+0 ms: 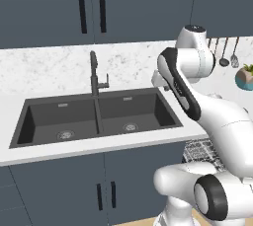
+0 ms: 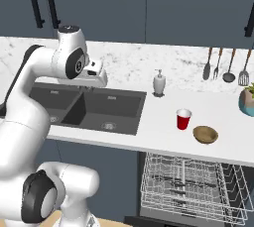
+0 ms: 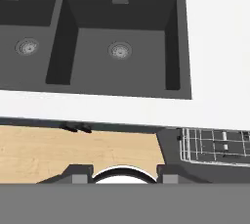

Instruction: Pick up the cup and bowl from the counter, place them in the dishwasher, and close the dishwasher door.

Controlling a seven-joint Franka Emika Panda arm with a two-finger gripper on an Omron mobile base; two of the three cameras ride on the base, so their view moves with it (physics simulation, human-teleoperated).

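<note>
The small red cup [image 2: 183, 119] stands upright on the white counter [image 2: 158, 117], right of the sink. Just to its right rests a tan bowl [image 2: 205, 134]. Beneath them the dishwasher [image 2: 193, 186] is open, its wire rack [image 3: 215, 145] pulled out over the lowered dark dishwasher door [image 3: 168, 152]. My gripper [image 3: 124, 179] hovers high over the dark double sink [image 3: 117, 47], well left of the cup and bowl, pointing down. Its fingertips [image 3: 80, 176] stand apart with nothing between them.
A black faucet [image 1: 94, 74] rises behind the sink. A white soap dispenser [image 2: 159, 82] stands by the wall, and several utensils [image 2: 223, 65] hang there. A teal plant pot [image 2: 246, 101] sits at the far right. Wooden floor [image 3: 73, 152] lies below the counter edge.
</note>
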